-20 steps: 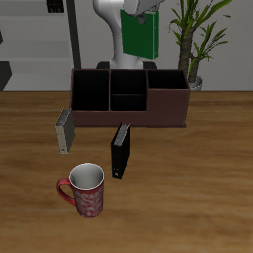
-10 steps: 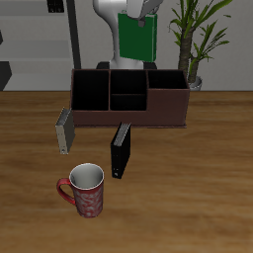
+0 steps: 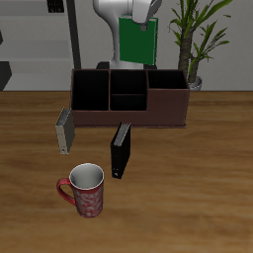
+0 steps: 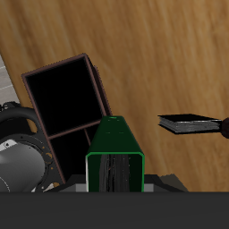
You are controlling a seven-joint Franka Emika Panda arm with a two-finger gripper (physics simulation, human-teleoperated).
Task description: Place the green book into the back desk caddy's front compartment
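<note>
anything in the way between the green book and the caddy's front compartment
Nothing visible. The gripper holds the green book in the air above the back desk caddy. The front compartment looks open and empty, and the black book and grey book stand on the table in front of the caddy.

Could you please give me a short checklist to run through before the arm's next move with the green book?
1. Green book gripped by the claw: ok, it hangs above the table.
2. Book upright: ok, roughly vertical.
3. Book over the back desk caddy: ok, held high above it.
4. Book lined up over the front compartment: cannot tell, it appears near the caddy's front edge.
5. Front compartment free: ok, looks empty.
6. Black book clear of the path: ok, stands before the caddy.
</note>
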